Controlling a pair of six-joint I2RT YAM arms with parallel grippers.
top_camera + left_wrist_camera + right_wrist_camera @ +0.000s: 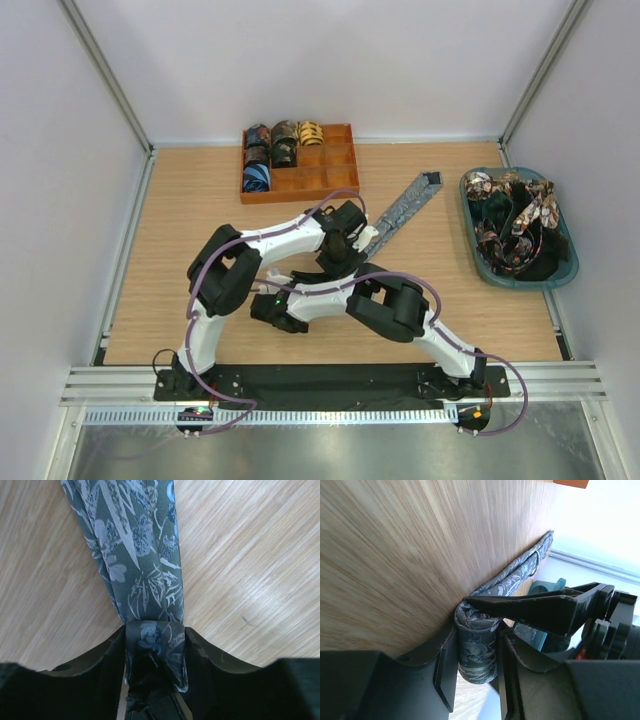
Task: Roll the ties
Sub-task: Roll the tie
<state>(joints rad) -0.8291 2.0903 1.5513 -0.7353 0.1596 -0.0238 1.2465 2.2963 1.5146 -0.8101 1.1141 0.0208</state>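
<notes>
The long tie [140, 555] is grey-blue with pale leaves and flowers on it. The desk [200, 230] is light brown wood with thin lines. The left claw [155, 645] and right claw [476, 650] are black. The far tray [335, 160] is orange-brown. The basket [470, 225] on the right is teal

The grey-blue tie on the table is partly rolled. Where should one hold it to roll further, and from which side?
Probably best: hold the grey-blue tie at its small roll, pinching the roll's two open ends, coming from the near side. The roll is a short cylinder there, while the flat strip runs away to the far right.
</notes>
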